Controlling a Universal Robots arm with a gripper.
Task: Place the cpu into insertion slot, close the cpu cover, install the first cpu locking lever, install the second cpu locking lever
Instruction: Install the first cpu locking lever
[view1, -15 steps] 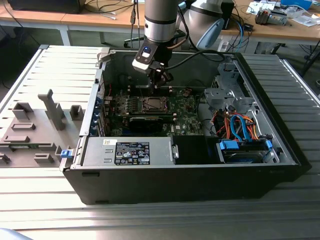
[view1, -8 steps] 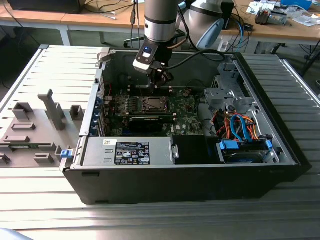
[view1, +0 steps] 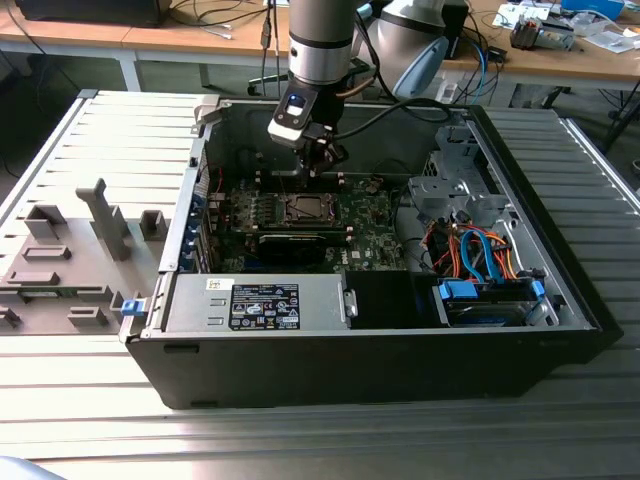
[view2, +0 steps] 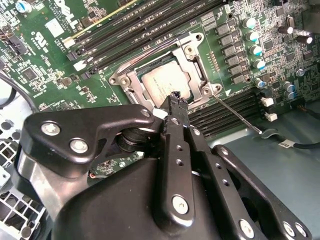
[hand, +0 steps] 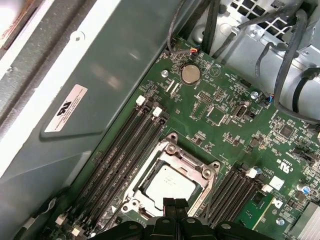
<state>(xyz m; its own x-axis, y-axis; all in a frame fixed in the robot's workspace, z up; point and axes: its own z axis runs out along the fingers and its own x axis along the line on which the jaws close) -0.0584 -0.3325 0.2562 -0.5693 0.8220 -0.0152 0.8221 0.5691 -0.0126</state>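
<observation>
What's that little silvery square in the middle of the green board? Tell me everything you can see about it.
That is the cpu, a small flat square chip with a dull silvery-grey metal top. It lies level amid the green circuit board, showing through the window of the silvery metal cpu cover that frames its edges. The black tool hangs with closed tips over one edge; whether they touch it cannot be told.

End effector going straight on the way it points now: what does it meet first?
Probably the cpu, near its edge, or the cpu cover rim beside it; depth under the end effector is unclear.
</observation>
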